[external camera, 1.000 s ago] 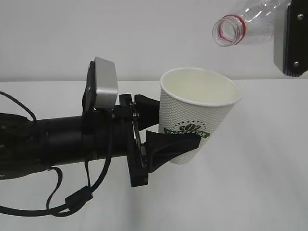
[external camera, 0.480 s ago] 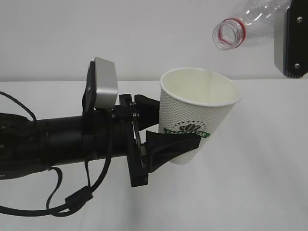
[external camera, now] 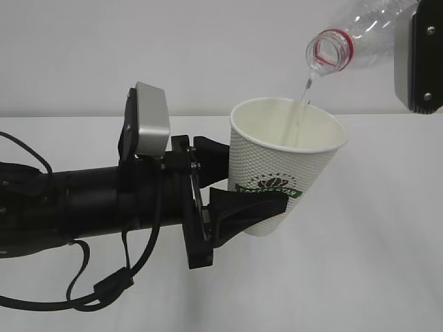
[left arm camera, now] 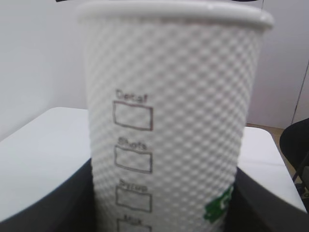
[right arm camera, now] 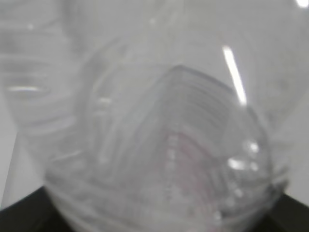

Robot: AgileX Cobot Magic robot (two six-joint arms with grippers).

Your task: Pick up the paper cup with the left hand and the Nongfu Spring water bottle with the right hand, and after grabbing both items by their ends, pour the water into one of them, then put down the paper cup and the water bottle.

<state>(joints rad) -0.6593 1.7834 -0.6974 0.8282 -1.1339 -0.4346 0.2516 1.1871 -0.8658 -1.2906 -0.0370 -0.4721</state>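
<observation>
both hands were busy: left hand (external camera: 239,183) clamped the cup (external camera: 284,166) low on its wall, held tilted off the table, and right hand (external camera: 415,59) gripped the bottle (external camera: 353,34) by its base, tipped so its mouth hung just above the rim. water (external camera: 302,104) fell in a thin stream near the far wall, so i'd reckon tilting slowly and centring the mouth over the cup avoids splashing.

Clear ribbed Nongfu Spring water bottle (right arm camera: 159,125) fills frame, blurred; dark pincer parts at bottom corners.
</observation>
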